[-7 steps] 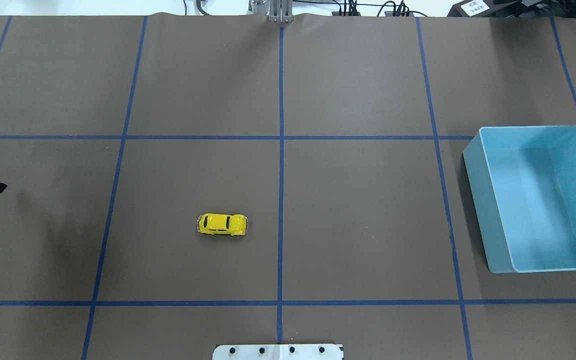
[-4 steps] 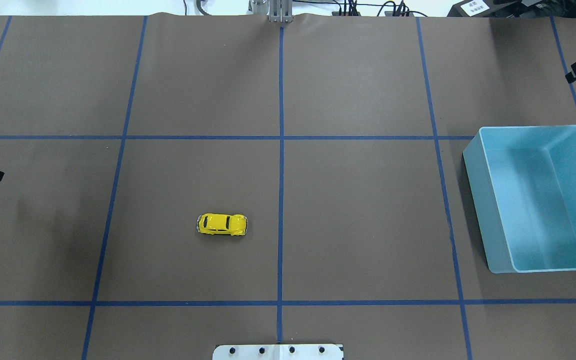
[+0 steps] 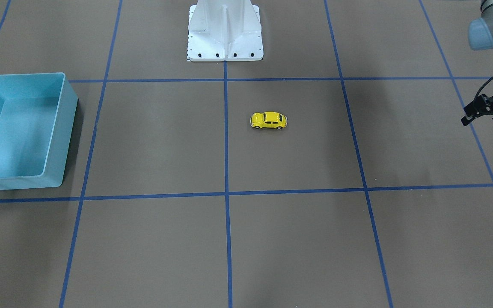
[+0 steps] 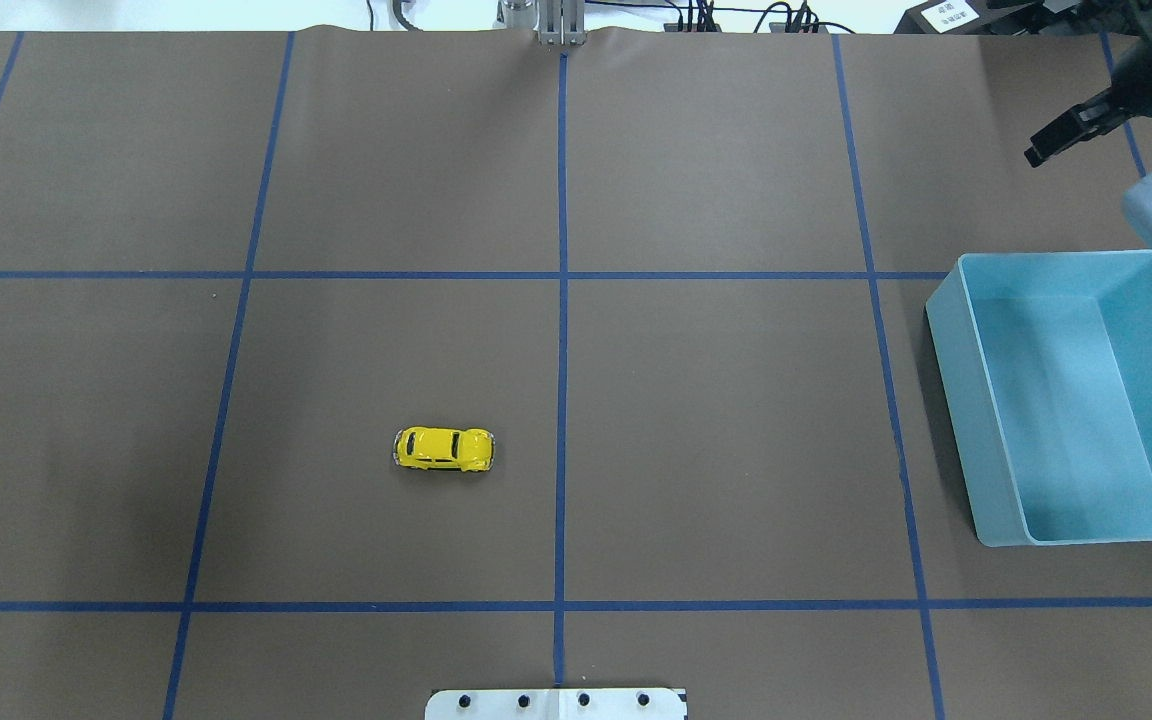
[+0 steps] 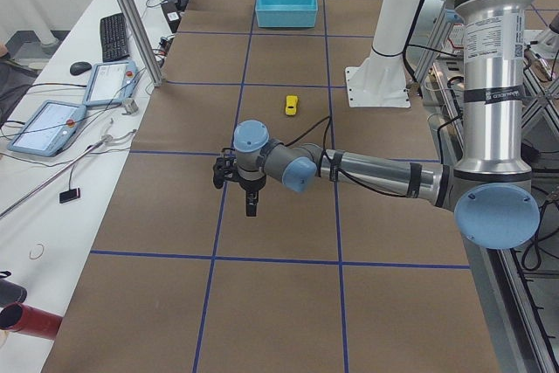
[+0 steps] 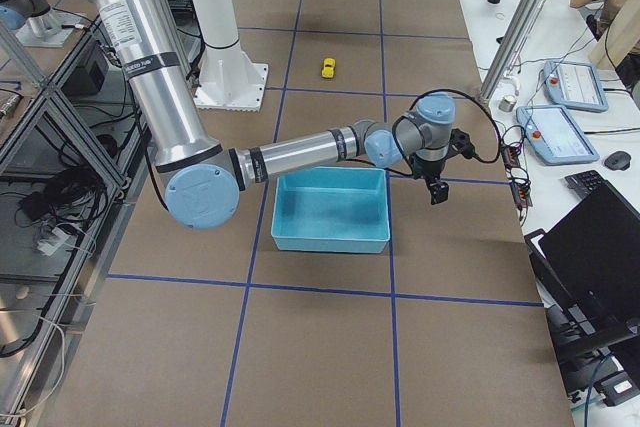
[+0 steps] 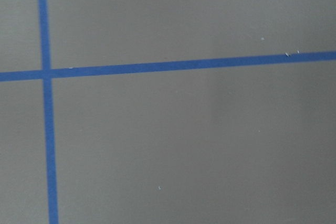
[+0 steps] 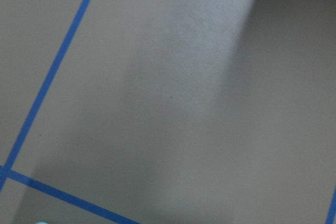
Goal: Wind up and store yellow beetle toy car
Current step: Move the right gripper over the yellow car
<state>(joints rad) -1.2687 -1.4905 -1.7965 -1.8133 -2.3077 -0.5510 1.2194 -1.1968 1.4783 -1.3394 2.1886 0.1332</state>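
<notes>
The yellow beetle toy car [image 4: 444, 449] stands on its wheels on the brown table, left of the centre line, with nothing touching it; it also shows small [image 3: 268, 120] across the table. My left gripper [image 3: 469, 117] hangs over the table far off to the car's side [image 5: 251, 207], holding nothing that shows. My right gripper [image 4: 1036, 155] hovers past the far end of the blue bin [image 4: 1076, 400], well away from the car. Its fingers look dark, and for both grippers I cannot tell open from shut. Both wrist views show mostly table and blue tape.
The light blue bin [image 3: 64, 128] sits empty at the table's right end [image 6: 330, 209]. The robot's white base [image 3: 225, 30] stands at the near middle edge. Blue tape lines grid the brown table. Monitors, a keyboard and cables lie on side benches beyond the table.
My left gripper has slid out past the overhead view's left edge. My right arm has come further in at the top right, its gripper moving left. The car has not moved.
</notes>
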